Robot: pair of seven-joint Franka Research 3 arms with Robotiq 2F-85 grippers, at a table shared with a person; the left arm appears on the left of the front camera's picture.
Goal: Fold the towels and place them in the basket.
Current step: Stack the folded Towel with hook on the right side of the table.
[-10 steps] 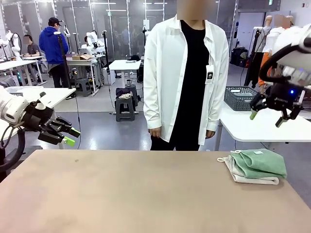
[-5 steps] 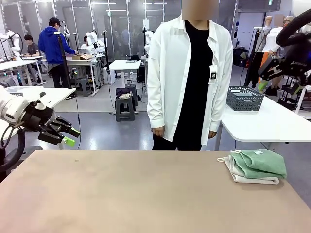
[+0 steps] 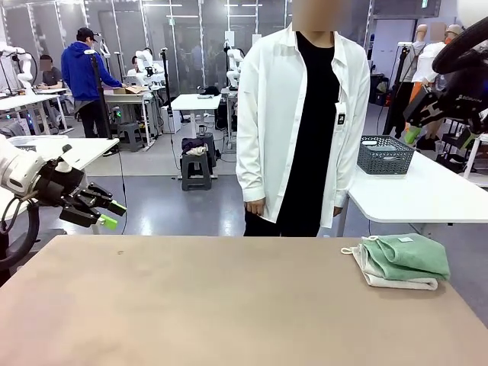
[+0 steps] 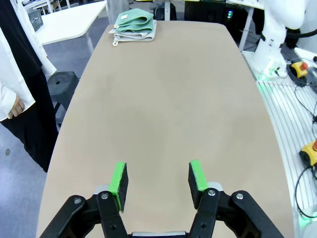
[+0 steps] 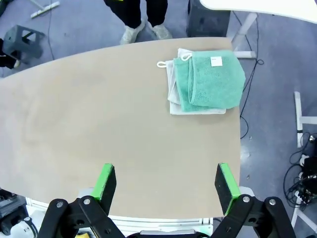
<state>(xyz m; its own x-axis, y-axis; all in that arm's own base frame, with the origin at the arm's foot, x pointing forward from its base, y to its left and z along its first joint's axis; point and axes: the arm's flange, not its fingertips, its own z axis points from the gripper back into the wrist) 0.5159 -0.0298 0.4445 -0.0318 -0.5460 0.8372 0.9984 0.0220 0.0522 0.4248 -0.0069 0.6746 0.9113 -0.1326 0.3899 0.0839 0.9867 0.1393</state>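
Observation:
Two folded towels lie stacked at the table's right end: a mint green towel point(image 3: 412, 255) point(image 5: 213, 79) point(image 4: 134, 21) on top of an off-white towel point(image 3: 380, 275) point(image 5: 173, 85) with a little loop. The dark mesh basket point(image 3: 385, 155) stands on the white side table point(image 3: 412, 200) behind, beside the person point(image 3: 297, 114). My left gripper point(image 3: 114, 215) point(image 4: 158, 179) hovers open off the table's left end, nothing between its fingers. My right gripper point(image 3: 438, 126) point(image 5: 165, 183) hangs open high at the right, well above the towels.
The tan table point(image 3: 229, 305) is bare apart from the towels. The person stands at the far edge, hands down. A white robot base point(image 4: 277, 44) and cables point(image 4: 307, 94) sit beside the table. Other benches and people are farther back.
My right arm has risen up and to the right, away from the towels. The person has stepped slightly to the right. My left arm has not moved.

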